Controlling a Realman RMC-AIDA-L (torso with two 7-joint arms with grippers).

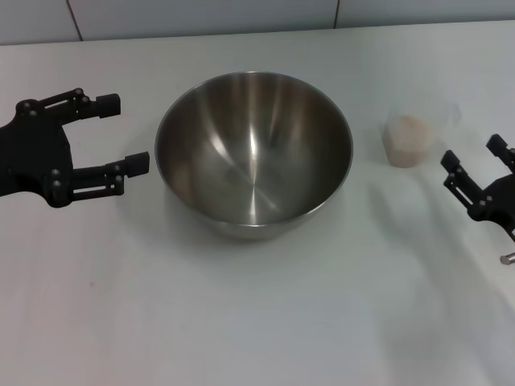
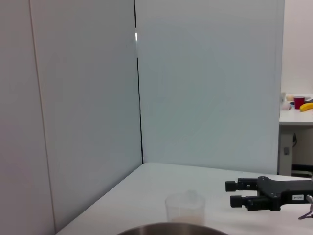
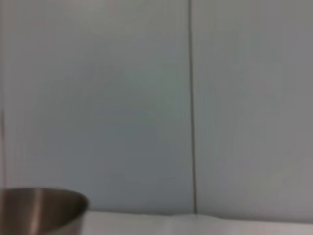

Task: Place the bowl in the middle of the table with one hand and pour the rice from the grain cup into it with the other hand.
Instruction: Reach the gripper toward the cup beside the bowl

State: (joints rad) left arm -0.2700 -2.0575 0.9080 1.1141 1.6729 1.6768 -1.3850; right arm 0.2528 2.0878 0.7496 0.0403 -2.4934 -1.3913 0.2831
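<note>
The steel bowl (image 1: 253, 153) stands upright in the middle of the table (image 1: 257, 322), its inside bare. My left gripper (image 1: 125, 134) hovers just left of the bowl, open, with nothing between its fingers. The clear grain cup (image 1: 412, 133) sits to the bowl's right, holding pale rice (image 1: 408, 143). My right gripper (image 1: 472, 153) is a little right of the cup, open and apart from it. The left wrist view shows the bowl's rim (image 2: 171, 229), the grain cup (image 2: 185, 208) and the right gripper (image 2: 231, 193) beyond it. A part of the bowl (image 3: 39, 210) shows in the right wrist view.
Pale wall panels (image 1: 201, 16) run along the table's far edge. In the left wrist view, another table (image 2: 296, 115) with a red cup and a banana stands far off behind the partition.
</note>
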